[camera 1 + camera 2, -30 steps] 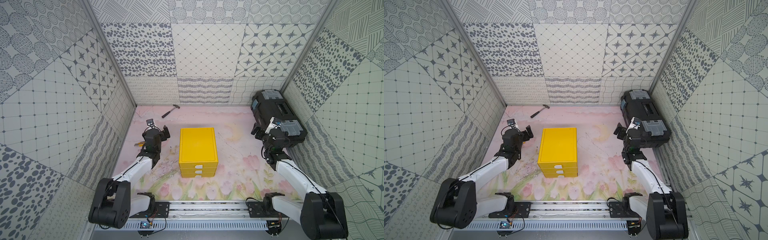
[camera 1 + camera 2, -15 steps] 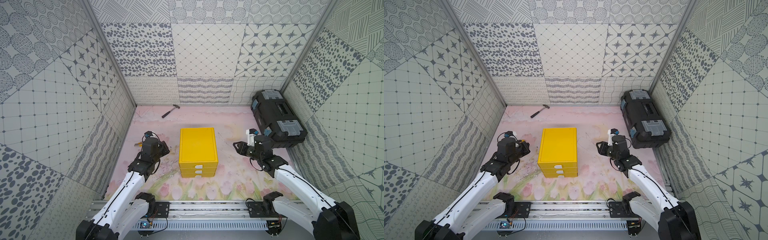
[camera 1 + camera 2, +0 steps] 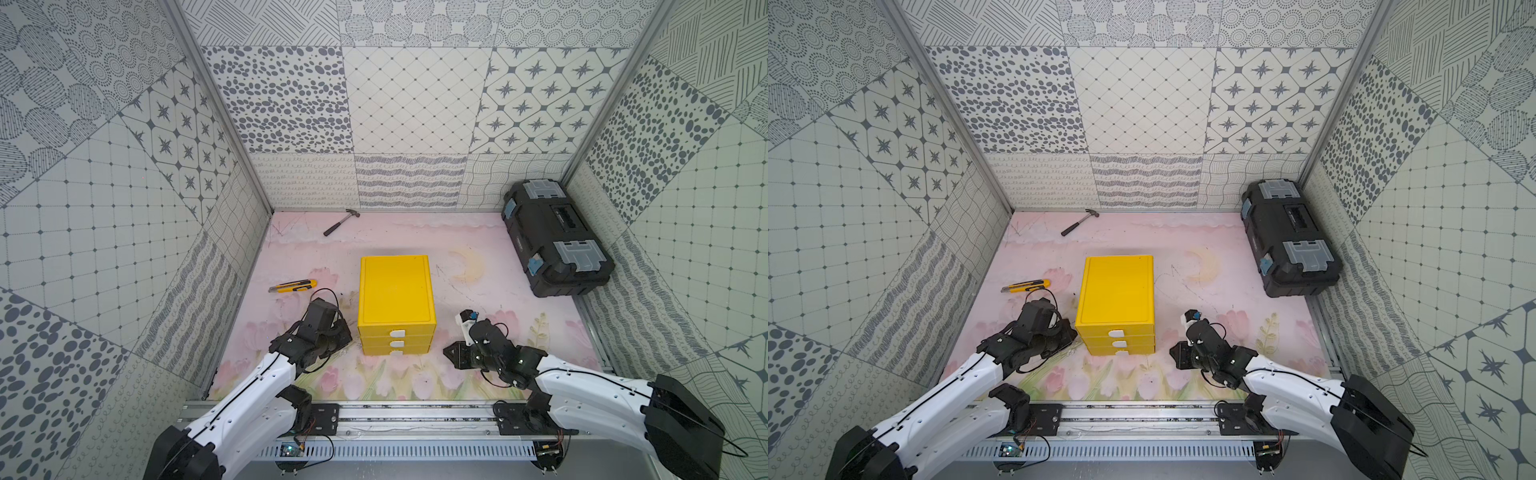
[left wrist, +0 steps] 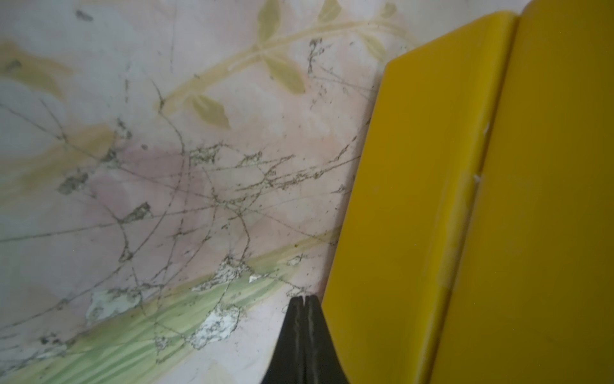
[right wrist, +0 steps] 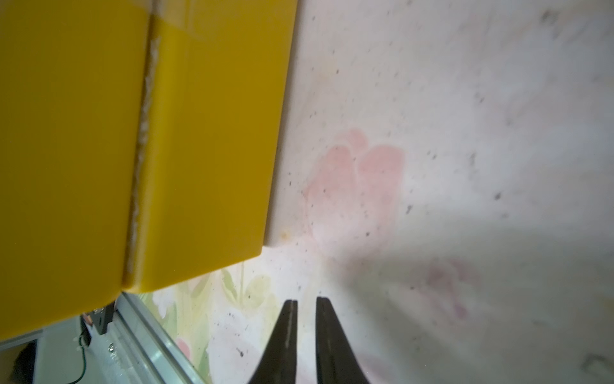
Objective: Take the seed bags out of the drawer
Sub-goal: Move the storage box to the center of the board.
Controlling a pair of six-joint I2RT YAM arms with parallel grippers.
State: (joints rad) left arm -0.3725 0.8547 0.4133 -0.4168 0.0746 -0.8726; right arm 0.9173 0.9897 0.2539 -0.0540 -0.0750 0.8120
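Note:
The yellow cabinet (image 3: 395, 291) (image 3: 1115, 291) stands mid-floor with three alike drawers in its front; the top drawer (image 3: 397, 333) and the two under it are all pushed in. The seed bags are hidden. My left gripper (image 3: 345, 336) (image 4: 303, 297) is shut and empty, low beside the cabinet's left side (image 4: 465, 199), its tips close to the wall. My right gripper (image 3: 451, 353) (image 5: 304, 301) hovers over the floor off the cabinet's front right corner (image 5: 99, 133). Its jaws stand a narrow gap apart with nothing between them.
A yellow-black utility knife (image 3: 293, 286) lies left of the cabinet and a hammer (image 3: 341, 222) by the back wall. A black toolbox (image 3: 555, 241) fills the back right corner. The arms' metal rail (image 3: 395, 415) runs along the front edge. Patterned walls enclose three sides.
Both arms have come down and forward from the cabinet's sides to its front corners. Both grippers have closed from wide open, the left fully, the right to a narrow gap.

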